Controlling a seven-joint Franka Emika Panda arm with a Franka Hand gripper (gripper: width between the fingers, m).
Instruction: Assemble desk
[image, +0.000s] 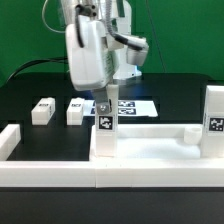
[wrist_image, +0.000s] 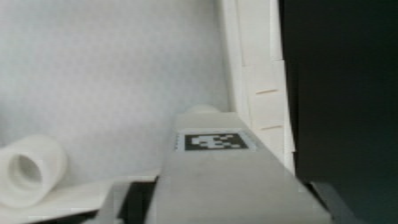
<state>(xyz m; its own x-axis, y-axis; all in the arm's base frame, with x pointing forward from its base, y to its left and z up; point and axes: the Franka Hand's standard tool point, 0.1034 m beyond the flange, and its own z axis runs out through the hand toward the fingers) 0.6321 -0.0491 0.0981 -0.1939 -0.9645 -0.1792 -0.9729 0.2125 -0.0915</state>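
Your gripper (image: 106, 102) hangs just left of the exterior frame's centre. Its two grey fingers are closed on the upper part of a square white leg post (image: 106, 122), which it holds upright. The post's front face carries a black-and-white tag.

In the wrist view the same post (wrist_image: 217, 150) fills the lower middle as a smooth, flat-sided bar. A grey finger (wrist_image: 128, 205) presses against each side, with no gap showing.

The desk panel (image: 155, 146) lies below and to the right of the post, in the exterior frame's lower middle. It is matte white plastic, flat and rectangular. In the wrist view its raised rim (wrist_image: 263, 80) runs as a stepped ridge against the black table (wrist_image: 347, 90). The post's foot blends into the white of the panel, so you cannot tell whether they touch.

A rounded white ring (wrist_image: 27, 172) sits on the panel surface at the wrist frame's lower left.

A second tagged post (image: 213, 122) stands upright at the exterior frame's right edge. Two more blocky posts (image: 42, 111) (image: 75, 111) lie on the table at centre left, with a clear gap between them.

The marker board (image: 142, 105) lies flat behind the gripper. A long low white rail (image: 50, 172) crosses the foreground, and its left end turns up into a short block.
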